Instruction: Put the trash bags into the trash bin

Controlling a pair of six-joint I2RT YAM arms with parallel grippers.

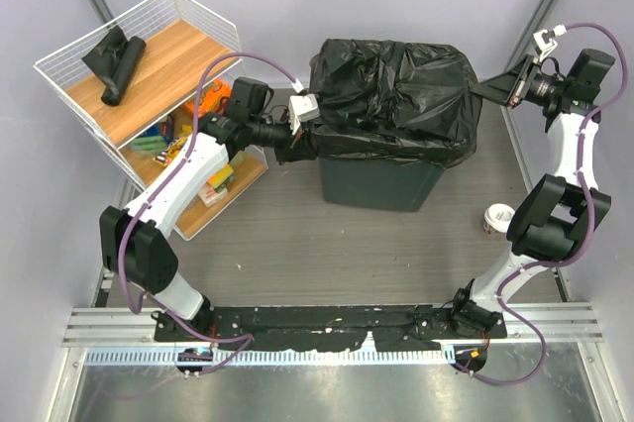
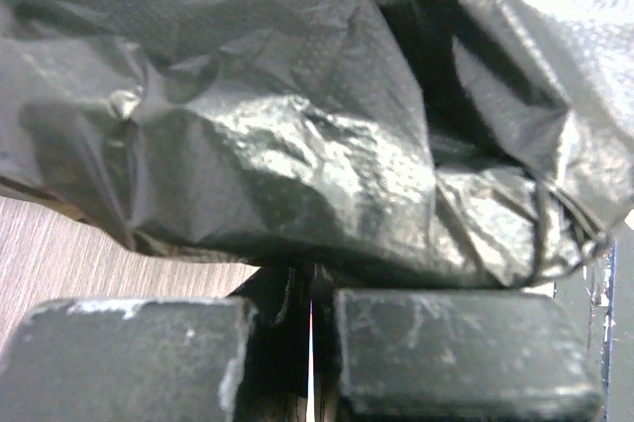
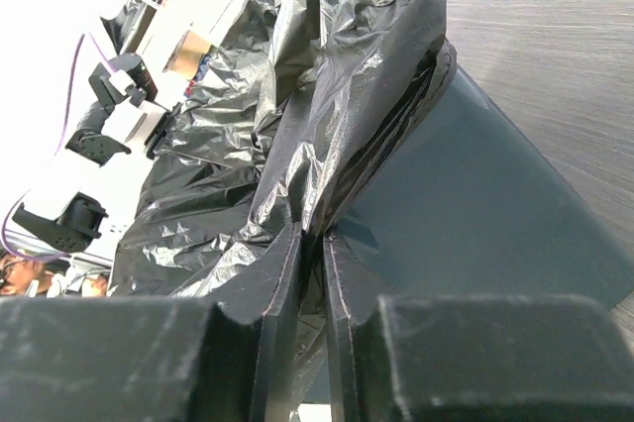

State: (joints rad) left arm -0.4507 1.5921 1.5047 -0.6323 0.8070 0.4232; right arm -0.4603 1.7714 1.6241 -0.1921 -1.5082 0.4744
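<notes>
Trash bin (image 1: pixel 381 184): stands upright near the middle of the worktop (image 1: pixel 297 244), its front wall tapering toward the base. Its rim is hidden under plastic.

Crinkled sack (image 1: pixel 391 95): lies over the bin's mouth and hangs down past the rim on the left, right and near sides. Its long axis runs left to right, from one claw to the other. The right end is drawn out into a point toward the right arm. The surface is heaped and creased, not flat.

Left claw (image 1: pixel 295 137): at the sack's left edge, just beside the bin's left wall. The wrist view shows its fingers (image 2: pixel 129 353) brought together with a fold of black plastic caught between them.

Right claw (image 1: pixel 487 90): at the sack's right corner, level with the bin's rim. Its jaws stand nearly together, and the sack's edge is pinched at the tips.

Roll of bags (image 1: pixel 117 63): lies on the top board of the wire shelf rack (image 1: pixel 59 75), well apart from the bin. Its long axis runs diagonally, far-right to near-left, with a loose flap spread on its left side.

Room for moving: a broad strip of bare worktop runs between the bin and the arm bases. On the left the rack stands near the bin, and the left forearm fills the gap. Snack packets (image 1: pixel 173 135) sit on the rack's lower shelf. On the right a paper cup (image 1: pixel 498 216) stands just beside the right arm's elbow.
</notes>
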